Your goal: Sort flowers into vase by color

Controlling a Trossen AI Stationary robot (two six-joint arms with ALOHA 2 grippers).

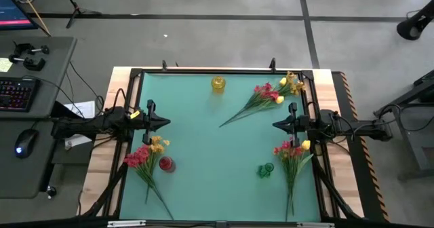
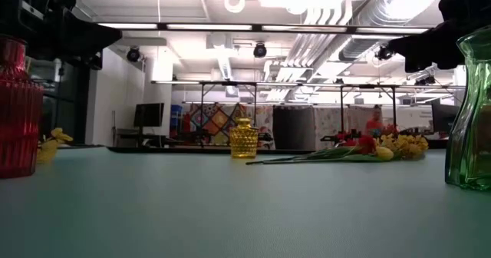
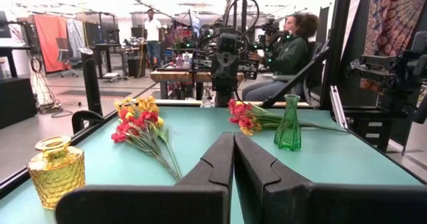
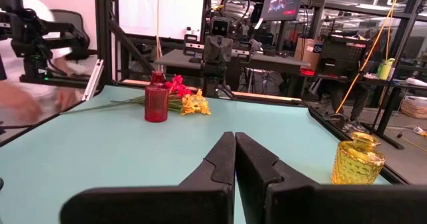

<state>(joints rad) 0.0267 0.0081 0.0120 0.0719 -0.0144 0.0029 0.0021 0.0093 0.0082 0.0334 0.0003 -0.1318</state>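
- The table (image 1: pixel 217 153) with the teal mat is carrying everything; nothing is sorted yet, and all flowers are lying flat on it.
- The left gripper (image 1: pixel 165 122) is waiting at 9 o'clock and the right gripper (image 1: pixel 277 125) at 3 o'clock, both with fingers pressed together and holding nothing.
- The flowers are lying in three mixed bunches: one bunch (image 1: pixel 261 99) at 1 o'clock, a second bunch (image 1: pixel 293 157) at 4 o'clock, a third bunch (image 1: pixel 144 159) at 8 o'clock.
- The flowers are looking light and soft at the blossoms, with thin springy stems; I judge the bare green stem the best place for taking hold.
- The yellow vase (image 1: pixel 218 84) is standing at 12 o'clock, the red vase (image 1: pixel 166 164) at 7 o'clock, the green vase (image 1: pixel 265 169) at 5 o'clock.
- The high view is giving the whole layout; the low view is showing the vases (image 2: pixel 244 139) standing upright; the wrist views are showing people in the room behind.
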